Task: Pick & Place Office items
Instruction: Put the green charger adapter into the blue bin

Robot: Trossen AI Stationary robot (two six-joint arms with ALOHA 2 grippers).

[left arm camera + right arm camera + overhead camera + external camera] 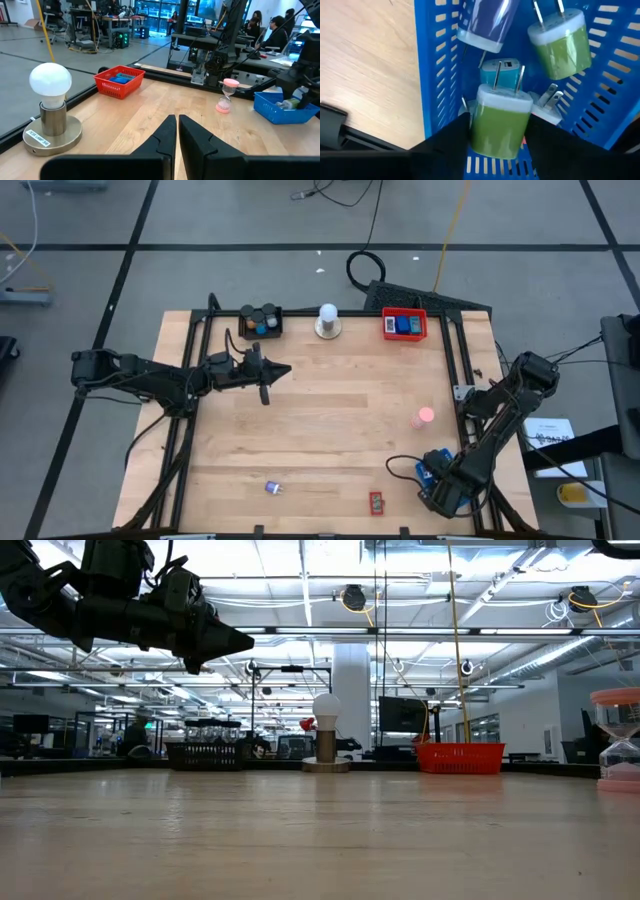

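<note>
now right pincer [496, 131] straddles green plug [501, 125]

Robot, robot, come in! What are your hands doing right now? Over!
Right gripper over blue basket, fingers either side of green charger plug. Left gripper shut, raised over table, empty. Nothing blocking.
</note>
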